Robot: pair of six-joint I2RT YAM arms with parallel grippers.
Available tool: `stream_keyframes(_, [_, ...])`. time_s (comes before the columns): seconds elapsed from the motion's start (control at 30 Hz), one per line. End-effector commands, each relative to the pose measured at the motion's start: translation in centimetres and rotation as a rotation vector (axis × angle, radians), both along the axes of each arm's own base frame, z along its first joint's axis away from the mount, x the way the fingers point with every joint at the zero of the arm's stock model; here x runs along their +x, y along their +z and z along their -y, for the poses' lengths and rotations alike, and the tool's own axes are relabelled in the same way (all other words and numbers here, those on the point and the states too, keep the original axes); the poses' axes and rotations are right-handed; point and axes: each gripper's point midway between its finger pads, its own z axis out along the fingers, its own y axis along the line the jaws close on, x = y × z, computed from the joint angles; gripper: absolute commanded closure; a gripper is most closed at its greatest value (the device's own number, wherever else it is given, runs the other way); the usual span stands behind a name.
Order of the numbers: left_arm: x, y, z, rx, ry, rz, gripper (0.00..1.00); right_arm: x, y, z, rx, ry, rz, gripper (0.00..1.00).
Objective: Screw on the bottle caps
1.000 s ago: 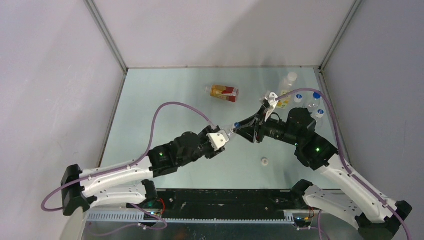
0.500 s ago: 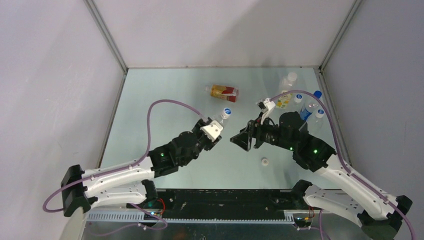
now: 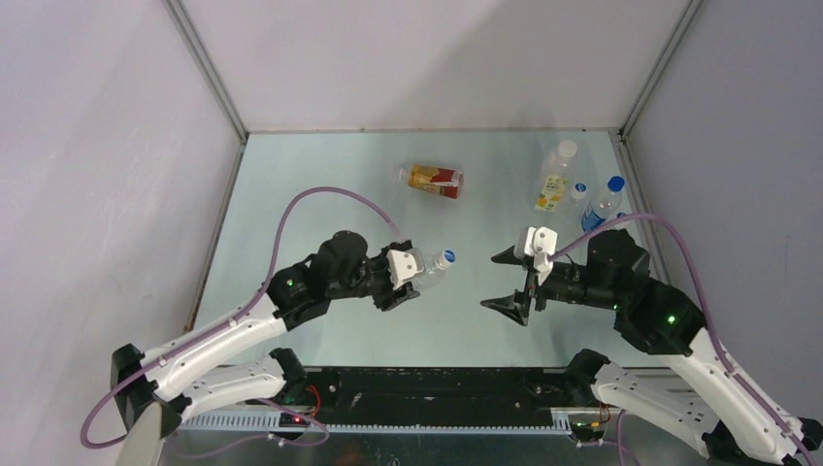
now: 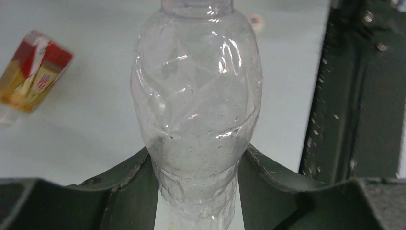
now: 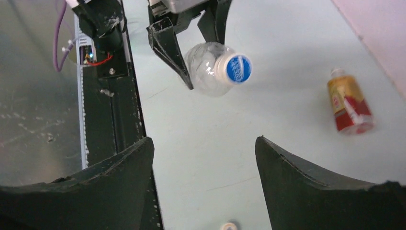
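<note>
1. My left pincer (image 4: pixel 196 153) is pinching the clear bottle (image 3: pixel 430 269) around the lower part of its body, one finger on each side, pads touching the plastic.
2. The clear bottle lies roughly level in that grip, with its neck reaching out past my left fingertips toward my right pincer. It clears the table (image 3: pixel 320 184).
3. A blue cap (image 5: pixel 238 68) sits on the neck of the clear bottle, facing my right pincer. I cannot tell how tightly it is seated.
4. The amber bottle (image 3: pixel 435 180) with its red-orange label lies on its side on the table, well beyond my left pincer and apart from everything I hold. Its neck points away from my right side.
5. My right pincer (image 5: pixel 203 143) stands spread wide with nothing between its fingers. It is aimed at the blue cap, across a gap of bare table, and touches nothing.
6. A white cap (image 5: pixel 229 226) lies flat on the table just under my right pincer, apart from both fingers.
7. Beyond my right pincer, near the far right corner of the table, a yellow-labelled bottle (image 3: pixel 551 184) stands upright with a white top.
8. Just beside it to the right stand a small blue-topped bottle (image 3: pixel 580 192) and a clear blue-topped bottle (image 3: pixel 609 199), all well apart from my right pincer.
</note>
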Motion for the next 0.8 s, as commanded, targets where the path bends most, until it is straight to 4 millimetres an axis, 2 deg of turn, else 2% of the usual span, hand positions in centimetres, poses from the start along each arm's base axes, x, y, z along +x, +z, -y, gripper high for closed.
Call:
stream_keyframes(0.0, [-3.8,1.2,0.7,0.061,-0.275,-0.045,0.82,-1.2,1.3,0.1,-0.076,0.183,0.179,0.22])
stream_keyframes(0.2, [-4.3,1.7,1.0,0.1,-0.327,-0.045,0.81,-2.0,2.5,-0.7,-0.067,0.291,0.252,0.23])
stream_keyframes(0.4, [-4.6,1.2,1.3,0.154,-0.348,-0.027,0.82,-1.5,3.0,-1.7,-0.08,0.341,0.277,0.26])
stream_keyframes(0.77, [-5.1,2.3,2.3,0.102,-0.377,-0.023,0.82,-1.5,2.1,-3.1,-0.116,0.395,0.286,0.35])
